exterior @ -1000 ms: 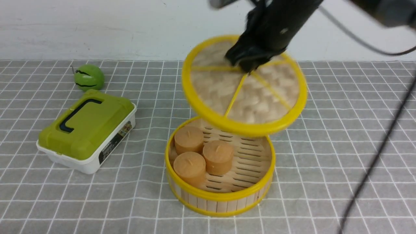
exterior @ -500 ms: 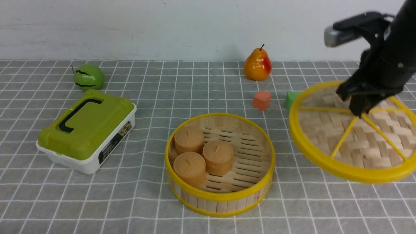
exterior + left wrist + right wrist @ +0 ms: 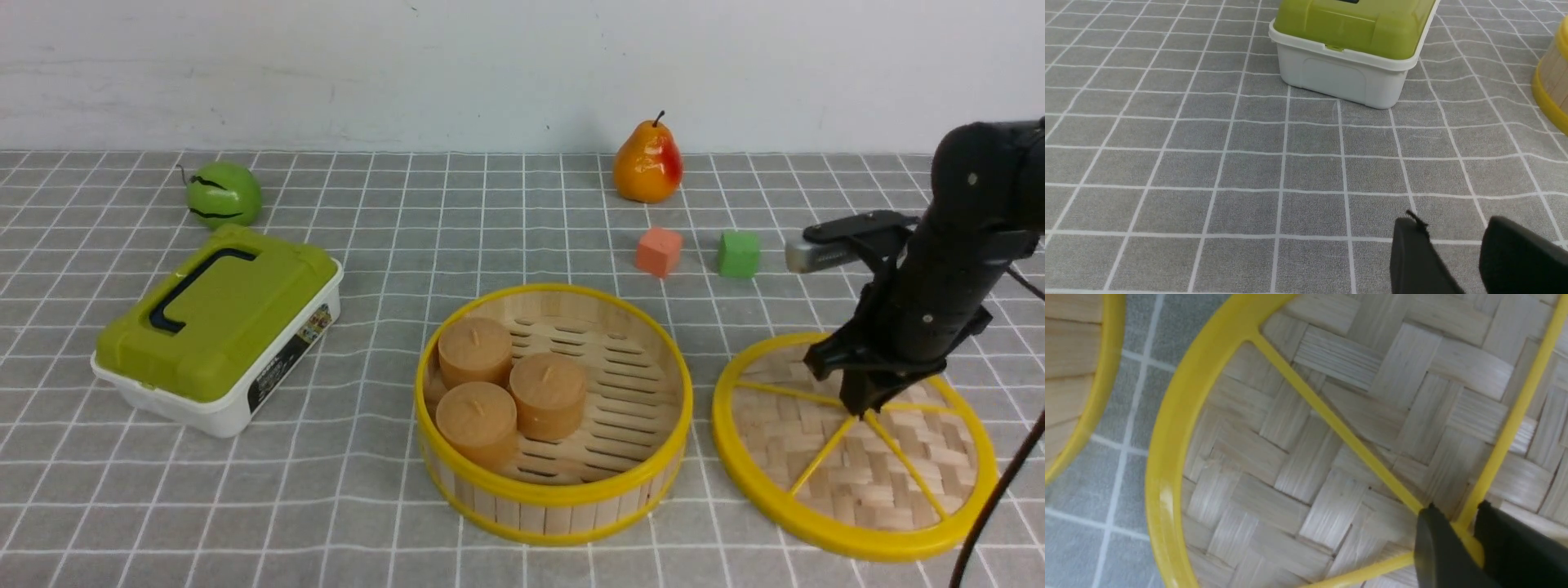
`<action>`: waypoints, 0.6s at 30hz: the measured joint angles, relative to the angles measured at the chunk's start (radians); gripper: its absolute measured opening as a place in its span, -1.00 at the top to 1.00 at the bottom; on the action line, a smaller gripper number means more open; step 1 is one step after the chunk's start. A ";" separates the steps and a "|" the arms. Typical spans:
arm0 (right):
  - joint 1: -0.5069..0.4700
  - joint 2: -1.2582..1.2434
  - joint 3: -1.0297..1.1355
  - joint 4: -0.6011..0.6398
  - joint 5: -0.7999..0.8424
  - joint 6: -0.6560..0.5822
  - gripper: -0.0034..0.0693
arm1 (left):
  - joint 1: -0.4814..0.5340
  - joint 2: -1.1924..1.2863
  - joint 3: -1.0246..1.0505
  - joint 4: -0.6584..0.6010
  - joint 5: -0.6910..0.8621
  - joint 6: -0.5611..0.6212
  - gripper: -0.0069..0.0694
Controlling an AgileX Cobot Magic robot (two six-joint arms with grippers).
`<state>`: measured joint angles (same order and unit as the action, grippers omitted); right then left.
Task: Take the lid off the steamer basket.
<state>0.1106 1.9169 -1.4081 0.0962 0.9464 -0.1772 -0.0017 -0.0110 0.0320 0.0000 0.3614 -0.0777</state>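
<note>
**Q:** Location of the lid (image 3: 816,465)?

**A:** Off the steamer basket (image 3: 555,494). Down at surface (image 3: 367,506) level just to the basket's right, woven face up. Separated from the basket's rim by a narrow strip of bare surface. Full contact with the surface: cannot tell.

**Q:** Relation to the right pincer (image 3: 867,402)?

**A:** Directly beneath it. Pincer planted on the lid's centre, at the meeting point of the yellow spokes. Fingers clamped on either side of the spokes' meeting point, confirmed in the right wrist view.

**Q:** Left pincer (image 3: 1451,230)?

**A:** Seen only in the left wrist view. Low over bare surface, fingers apart, gripping nothing.

**Q:** Condition of the basket?

**A:** Uncovered and upright. Three brown cylinders (image 3: 514,388) grouped in its left half on the slatted floor.

**Q:** Other items around the basket?

**A:** Green-lidded white box (image 3: 216,327) well to the left. Pear (image 3: 647,163), red cube (image 3: 658,251) and green cube (image 3: 739,254) behind the basket and to its right.
</note>
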 joint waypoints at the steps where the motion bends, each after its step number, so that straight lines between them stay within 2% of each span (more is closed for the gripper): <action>1: 0.000 0.011 0.000 0.003 -0.001 0.000 0.63 | 0.000 0.000 0.000 0.000 0.000 0.000 0.19; 5: -0.001 0.007 -0.003 0.021 -0.009 0.000 0.27 | 0.000 0.000 0.000 0.000 0.000 0.000 0.19; 6: -0.001 0.007 -0.003 0.020 -0.009 0.000 0.24 | 0.000 0.000 0.000 0.000 0.000 0.000 0.19; 7: -0.001 -0.005 -0.003 0.029 -0.007 0.000 0.07 | 0.000 0.000 0.000 0.000 0.000 0.000 0.19; 8: -0.001 -0.010 -0.003 0.032 -0.005 0.000 0.02 | 0.000 0.000 0.000 0.000 0.000 0.000 0.19; 11: -0.001 -0.124 -0.001 0.036 0.020 0.000 -0.36 | 0.000 0.000 0.000 0.000 0.000 0.000 0.19; 14: -0.001 -0.285 0.001 0.036 0.050 0.001 -0.50 | 0.000 0.000 0.000 0.000 0.000 0.000 0.19; 18: 0.000 -0.435 0.051 0.044 0.052 0.008 -0.47 | 0.000 0.000 0.000 0.000 0.000 0.000 0.19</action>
<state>0.1106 1.4823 -1.3572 0.1402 0.9986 -0.1688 -0.0017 -0.0110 0.0320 0.0000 0.3614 -0.0777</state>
